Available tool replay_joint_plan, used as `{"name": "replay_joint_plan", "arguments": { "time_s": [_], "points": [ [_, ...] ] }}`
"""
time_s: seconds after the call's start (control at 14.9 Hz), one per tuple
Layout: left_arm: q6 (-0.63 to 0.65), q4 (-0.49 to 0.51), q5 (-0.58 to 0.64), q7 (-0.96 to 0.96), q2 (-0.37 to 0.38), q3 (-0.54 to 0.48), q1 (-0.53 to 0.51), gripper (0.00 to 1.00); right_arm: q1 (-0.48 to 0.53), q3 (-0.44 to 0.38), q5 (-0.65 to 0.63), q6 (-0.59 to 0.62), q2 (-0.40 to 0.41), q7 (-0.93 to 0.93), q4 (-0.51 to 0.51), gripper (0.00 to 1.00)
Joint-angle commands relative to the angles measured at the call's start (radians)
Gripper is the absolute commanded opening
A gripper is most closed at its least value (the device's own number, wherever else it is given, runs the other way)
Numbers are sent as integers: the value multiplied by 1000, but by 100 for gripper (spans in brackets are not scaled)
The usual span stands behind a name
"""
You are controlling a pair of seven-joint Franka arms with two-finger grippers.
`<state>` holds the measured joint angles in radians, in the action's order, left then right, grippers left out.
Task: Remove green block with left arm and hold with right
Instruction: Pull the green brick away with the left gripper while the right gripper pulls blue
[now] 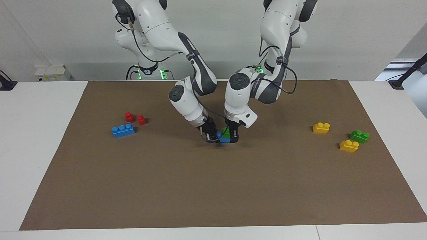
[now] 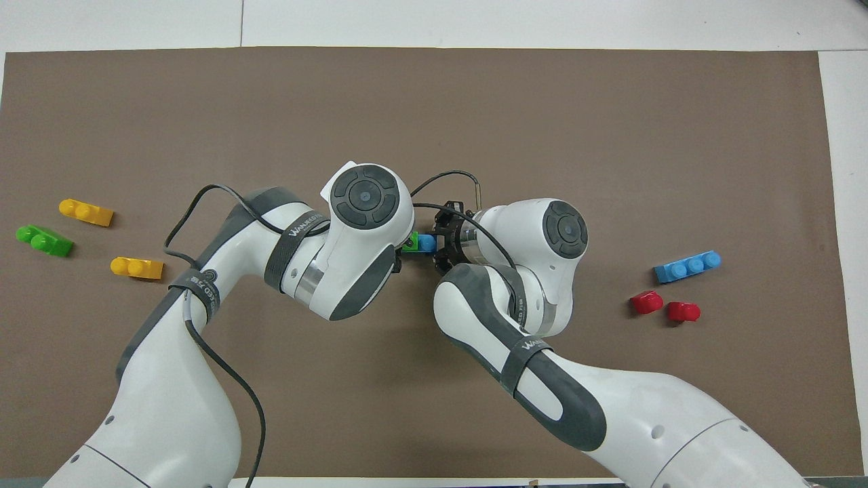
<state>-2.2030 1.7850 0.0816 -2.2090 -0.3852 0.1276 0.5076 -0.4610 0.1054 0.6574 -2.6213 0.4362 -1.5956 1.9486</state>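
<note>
Grippers meet at mid-mat over a two-brick stack: small bright green plastic block (image 1: 227,132) with studs, seated on a blue plastic brick (image 1: 223,139) that rests on the brown mat (image 1: 213,186). In the overhead view only a sliver of green and one blue stud show between the two wrists.

Left gripper (image 1: 233,136) comes straight down on the green block, its dark fingers standing on either side of it and still closing. Right gripper (image 1: 210,136) comes in slanted from the right arm's end and has its fingers pressed onto the blue brick's end, partly drawn in. Contact faces are mostly hidden by the fingers, so the depth of the right grip is a judgement.

Step in hand, as I read it: right grip set, left still closing, pull-apart not yet done.

Risks:
- Left fingers low on the green block may also clamp the blue brick, so the whole stack lifts instead of separating.
- Right grip is on one end only and slanted; an upward pull could lever the blue brick out of it.
- Smooth plastic, tight stud fit: a straight pull may slip off the green block. A slight tilt while pulling would help.
- Wrists are very close together; a twist could make them collide.

Spare bricks lie well apart toward both ends.
</note>
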Motion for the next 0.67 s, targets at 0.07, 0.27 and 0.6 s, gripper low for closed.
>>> {"name": "replay_joint_plan", "arguments": {
  "time_s": [0.07, 0.27, 0.6],
  "points": [
    [-18, 5, 29, -11, 2, -14, 15, 0, -5, 2, 27, -20, 4, -3, 9, 0],
    [-3, 4, 29, 2, 28, -14, 3, 0, -1, 2, 25, -20, 4, -1, 4, 0],
    [91, 1, 27, 43, 120, -13, -49, 0, -7, 0, 25, -26, 4, 3, 1, 0]
  ]
}}
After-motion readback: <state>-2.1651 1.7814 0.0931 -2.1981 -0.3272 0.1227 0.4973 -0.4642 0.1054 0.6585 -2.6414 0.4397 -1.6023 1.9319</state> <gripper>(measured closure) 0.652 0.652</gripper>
